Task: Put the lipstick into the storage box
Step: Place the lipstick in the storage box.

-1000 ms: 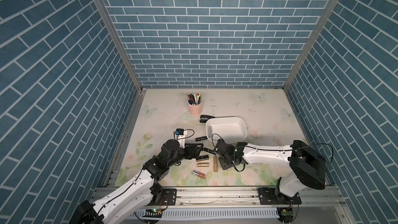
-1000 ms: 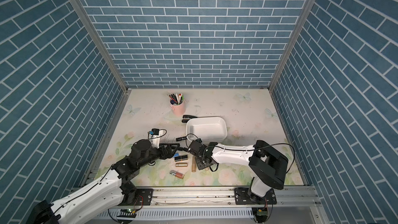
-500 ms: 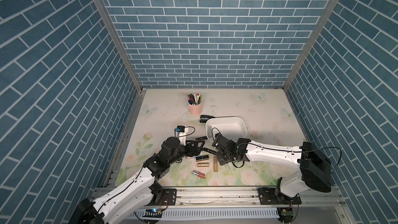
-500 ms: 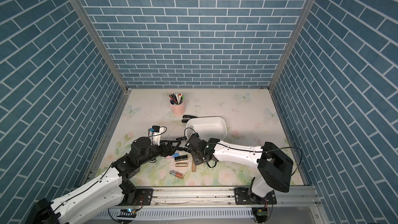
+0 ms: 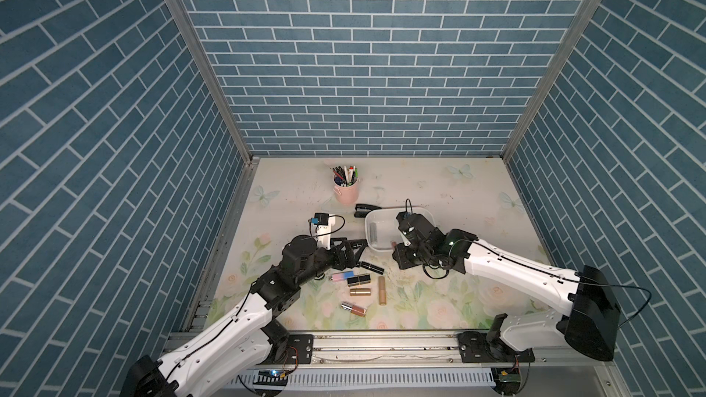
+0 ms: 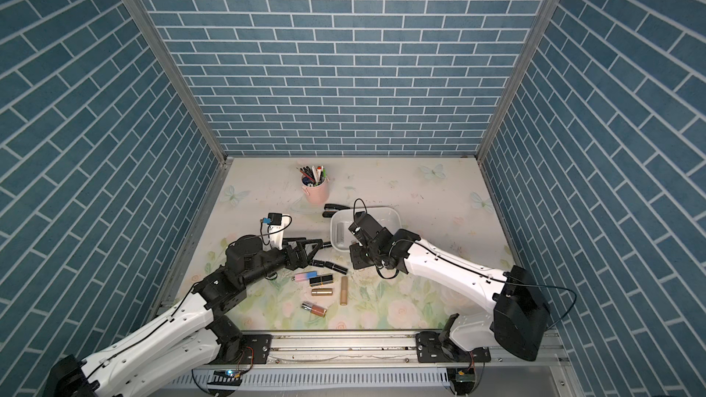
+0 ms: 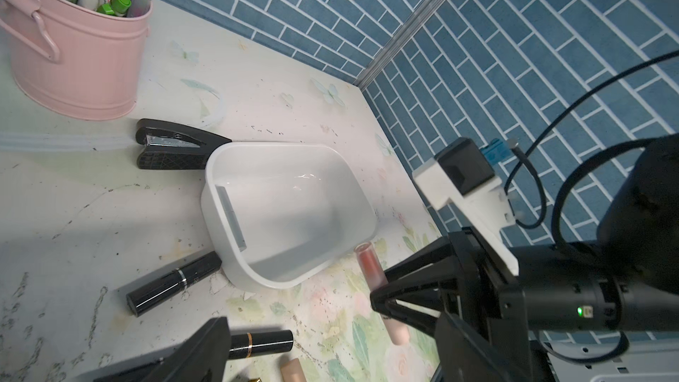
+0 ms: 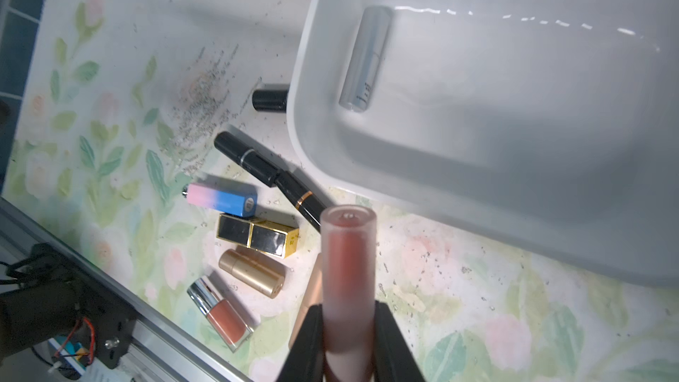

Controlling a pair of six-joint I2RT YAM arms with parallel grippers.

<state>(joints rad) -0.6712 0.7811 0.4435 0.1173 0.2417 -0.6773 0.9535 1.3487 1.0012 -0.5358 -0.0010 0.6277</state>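
Gripping one frosted coral lipstick (image 8: pixel 347 251): right pincer (image 8: pixel 349 310) clamped on it, tube over bench (image 5: pixel 458 192), just outside box (image 7: pixel 294 222) rim. One silver lipstick (image 8: pixel 365 56) lying inside box. Eight others loose on bench: three black tubes (image 8: pixel 246 158), one pink-blue tube (image 8: pixel 222 198), one black-gold square tube (image 8: pixel 257 238), one gold tube (image 8: pixel 251 277), one beige tube (image 5: pixel 381 290), one silver-capped coral tube (image 8: pixel 220 316). Left pincer (image 5: pixel 359 250) spread wide, empty, beside box. One pink cup (image 5: pixel 347 194), one stapler (image 5: pixel 363 208).

White arm links (image 5: pixel 512 269), black joints (image 5: pixel 301 261) (one small green light (image 7: pixel 579 311) glows).
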